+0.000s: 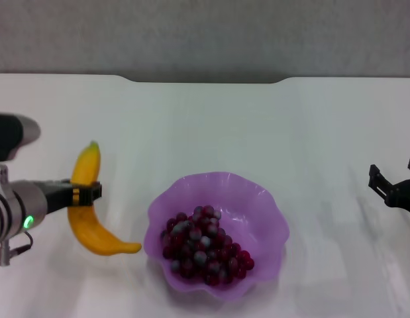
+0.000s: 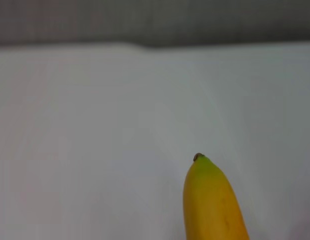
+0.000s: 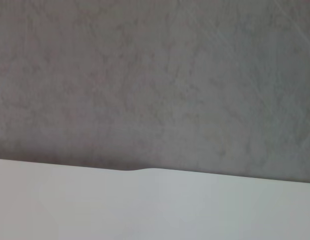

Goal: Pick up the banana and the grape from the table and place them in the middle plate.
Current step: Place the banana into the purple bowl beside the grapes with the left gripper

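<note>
The yellow banana [image 1: 92, 228] is at the left of the table in the head view, green tip pointing away. My left gripper [image 1: 85, 193] is shut across its middle. The left wrist view shows only the banana's green-tipped end [image 2: 211, 200] over the white table. The bunch of dark red grape [image 1: 203, 246] lies inside the middle plate [image 1: 257, 199], a translucent purple dish with a wavy rim, right of the banana. My right gripper [image 1: 394, 180] hangs at the far right edge, open and holding nothing.
The white table [image 1: 211, 126] stretches back to a grey wall [image 3: 155, 75]; its far edge has a shallow notch. Bare tabletop lies between the plate and the right gripper.
</note>
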`<action>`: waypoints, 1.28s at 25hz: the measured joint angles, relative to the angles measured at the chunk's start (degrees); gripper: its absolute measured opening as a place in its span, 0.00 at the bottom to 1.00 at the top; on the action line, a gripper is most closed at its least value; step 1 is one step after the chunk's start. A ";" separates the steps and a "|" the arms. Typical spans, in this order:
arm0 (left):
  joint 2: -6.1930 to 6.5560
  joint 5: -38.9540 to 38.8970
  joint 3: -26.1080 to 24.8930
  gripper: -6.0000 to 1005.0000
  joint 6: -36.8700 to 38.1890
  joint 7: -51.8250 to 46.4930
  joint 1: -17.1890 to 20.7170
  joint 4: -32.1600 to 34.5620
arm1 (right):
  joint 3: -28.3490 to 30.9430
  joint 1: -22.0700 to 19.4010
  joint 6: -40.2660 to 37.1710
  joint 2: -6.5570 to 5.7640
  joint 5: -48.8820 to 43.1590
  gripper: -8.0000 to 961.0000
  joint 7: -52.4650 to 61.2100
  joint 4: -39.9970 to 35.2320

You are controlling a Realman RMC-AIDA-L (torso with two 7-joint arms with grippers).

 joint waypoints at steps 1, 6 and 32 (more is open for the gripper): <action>0.01 -0.15 -0.14 0.53 -0.96 1.00 0.83 -2.44 | -0.02 0.00 0.00 0.00 0.07 0.87 -0.02 -0.03; 0.01 -4.60 -0.15 0.52 -6.27 6.53 1.78 -9.04 | -0.05 0.00 0.00 0.00 0.12 0.87 -0.10 -0.09; -0.55 -50.11 7.21 0.52 16.69 37.75 -7.87 11.87 | -0.31 0.35 0.05 0.18 0.03 0.87 -1.61 0.25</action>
